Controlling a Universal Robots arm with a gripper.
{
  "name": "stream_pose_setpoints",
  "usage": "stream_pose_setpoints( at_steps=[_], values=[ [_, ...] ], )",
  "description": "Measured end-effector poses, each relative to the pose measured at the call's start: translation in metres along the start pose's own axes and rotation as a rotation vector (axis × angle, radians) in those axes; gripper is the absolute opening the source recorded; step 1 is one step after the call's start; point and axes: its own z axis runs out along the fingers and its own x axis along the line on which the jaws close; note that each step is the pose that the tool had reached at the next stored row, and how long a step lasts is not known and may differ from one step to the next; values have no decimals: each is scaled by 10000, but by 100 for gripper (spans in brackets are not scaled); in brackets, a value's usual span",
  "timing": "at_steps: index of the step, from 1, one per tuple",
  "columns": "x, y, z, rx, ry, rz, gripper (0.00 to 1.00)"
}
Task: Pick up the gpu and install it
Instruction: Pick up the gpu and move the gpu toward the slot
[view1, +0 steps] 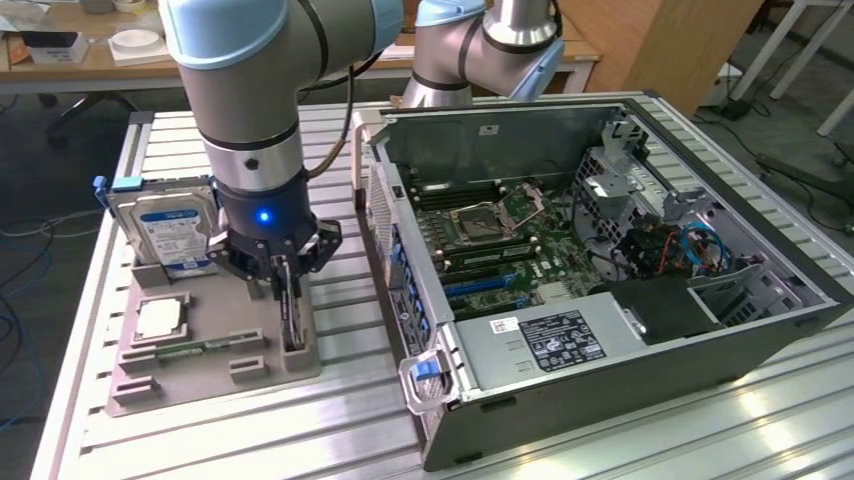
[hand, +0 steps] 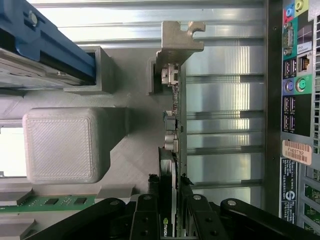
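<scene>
A slatted metal table (view1: 641, 440) stands on grey floor (view1: 801, 130), wooden desk (view1: 94, 68) behind.

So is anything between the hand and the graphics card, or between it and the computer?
Nothing at the hand: it grips the gpu in its holder. The open computer case's back wall stands between holder and motherboard.
</scene>
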Motion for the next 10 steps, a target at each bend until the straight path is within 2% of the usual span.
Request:
stream_pose_setpoints(
  at_steps=[6, 10],
  values=[
    [0, 0, -2, 1, 3, -56, 26],
    [0, 0, -2, -4, 0, -423, 26]
  ],
)
